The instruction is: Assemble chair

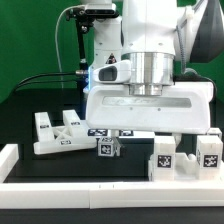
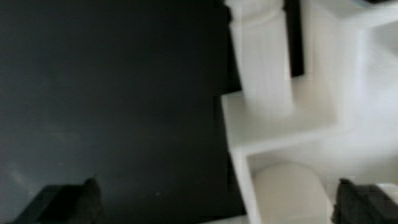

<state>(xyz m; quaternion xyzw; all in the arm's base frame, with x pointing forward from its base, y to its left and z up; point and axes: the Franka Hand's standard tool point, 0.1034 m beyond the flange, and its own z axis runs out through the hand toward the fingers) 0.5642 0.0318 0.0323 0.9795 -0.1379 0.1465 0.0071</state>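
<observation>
No words or numbers are legible; only black-and-white square tags (image 1: 105, 150) on the white chair pieces (image 1: 62, 133).

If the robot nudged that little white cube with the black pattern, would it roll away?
Probably not: the cube has flat faces, so it would likely slide rather than roll. It looks like hard plastic, so probably stiff. Being small, it is likely light and easily knocked.

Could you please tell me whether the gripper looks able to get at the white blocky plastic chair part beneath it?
Probably yes: the gripper stands open, and the white blocky plastic chair part lies uncovered between its black fingertips.
</observation>
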